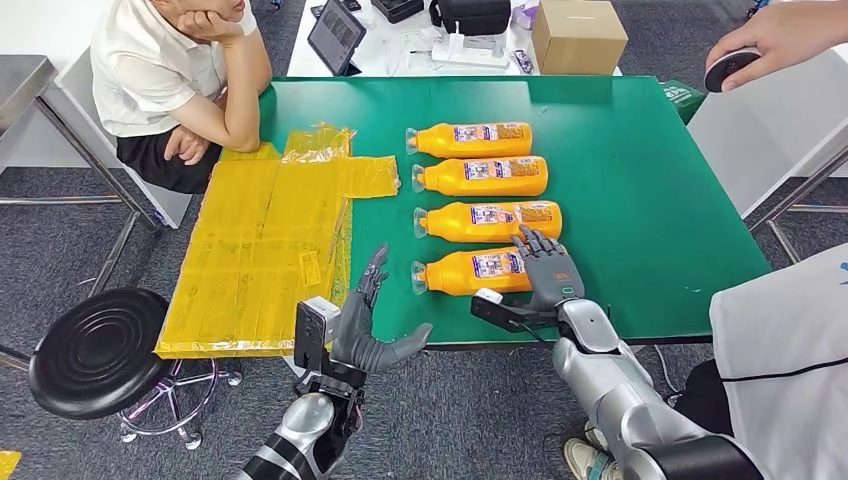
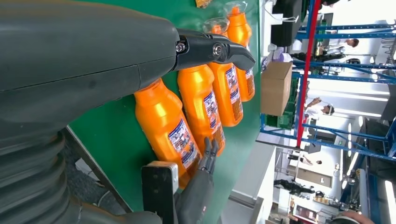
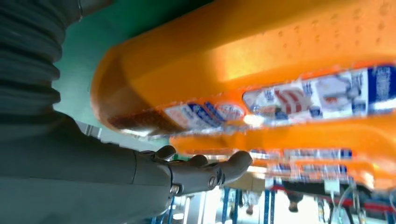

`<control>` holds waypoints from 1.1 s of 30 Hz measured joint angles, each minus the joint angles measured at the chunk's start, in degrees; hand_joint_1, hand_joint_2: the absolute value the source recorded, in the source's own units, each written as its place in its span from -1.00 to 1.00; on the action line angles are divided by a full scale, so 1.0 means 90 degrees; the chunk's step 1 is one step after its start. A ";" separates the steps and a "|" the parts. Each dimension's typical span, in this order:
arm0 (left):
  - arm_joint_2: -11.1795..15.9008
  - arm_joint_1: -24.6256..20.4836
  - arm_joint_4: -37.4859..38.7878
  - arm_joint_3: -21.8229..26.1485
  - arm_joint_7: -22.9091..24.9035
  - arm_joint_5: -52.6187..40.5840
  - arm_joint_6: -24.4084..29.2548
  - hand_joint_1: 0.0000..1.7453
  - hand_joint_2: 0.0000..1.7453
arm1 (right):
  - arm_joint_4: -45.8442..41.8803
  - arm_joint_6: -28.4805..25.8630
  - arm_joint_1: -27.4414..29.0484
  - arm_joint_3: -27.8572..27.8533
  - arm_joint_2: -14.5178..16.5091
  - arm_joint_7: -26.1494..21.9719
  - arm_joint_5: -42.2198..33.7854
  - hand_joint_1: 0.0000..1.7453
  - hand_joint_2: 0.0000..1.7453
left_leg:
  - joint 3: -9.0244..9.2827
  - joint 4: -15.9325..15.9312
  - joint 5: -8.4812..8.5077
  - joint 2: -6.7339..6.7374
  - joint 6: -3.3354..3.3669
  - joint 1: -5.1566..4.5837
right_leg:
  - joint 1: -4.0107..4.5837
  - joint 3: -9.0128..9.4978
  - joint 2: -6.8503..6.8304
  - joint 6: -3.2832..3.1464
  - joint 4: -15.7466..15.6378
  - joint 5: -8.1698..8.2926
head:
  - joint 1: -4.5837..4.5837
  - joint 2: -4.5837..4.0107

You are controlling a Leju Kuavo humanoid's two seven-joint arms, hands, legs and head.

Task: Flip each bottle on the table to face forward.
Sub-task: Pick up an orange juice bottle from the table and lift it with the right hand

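While four orange bottles lie in a row on the green desk, the right hand moves just above the base of the bottle nearest the front edge, fingers released. The left hand hovers released at that edge.

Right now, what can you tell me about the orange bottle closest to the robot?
The nearest orange bottle looks like glossy plastic and lies on its side on the green table, close to the near edge. Its clear cap points toward the yellow sheet, and a blue, white and red label faces up. It is the last of four bottles lying side by side. The right hand moves over its base end; the left hand is apart from it.
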 joint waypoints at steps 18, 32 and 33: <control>0.0002 -0.0097 0.0004 -0.0087 0.0036 0.0244 -0.0053 -1.00 1.00 | 0.0303 0.1841 -0.0527 0.0412 -0.0189 0.0594 -0.0066 1.00 1.00 | 0.0027 0.0000 0.0004 -0.0003 0.0006 -0.0001 | 0.0000 0.0028 -0.0002 0.0003 -0.0005 0.0002 | 0.0000 0.0000; 0.0005 -0.0007 -0.0032 -0.0043 -0.0131 0.0454 0.0171 -1.00 1.00 | 0.0256 0.2399 -0.0324 -0.0287 -0.0203 -0.1592 -0.2504 1.00 1.00 | 0.0044 0.0000 -0.0005 0.0009 0.0005 0.0002 | 0.0003 0.0043 0.0006 0.0003 -0.0006 0.0002 | 0.0002 0.0000; 0.0005 0.0031 -0.0055 -0.0009 -0.0140 0.0558 0.0252 -1.00 1.00 | 0.0200 0.2508 -0.0236 -0.0433 -0.0166 -0.1879 -0.2860 1.00 1.00 | 0.0047 0.0000 -0.0007 0.0011 0.0005 0.0003 | 0.0003 0.0043 0.0009 0.0003 -0.0007 0.0002 | 0.0002 0.0000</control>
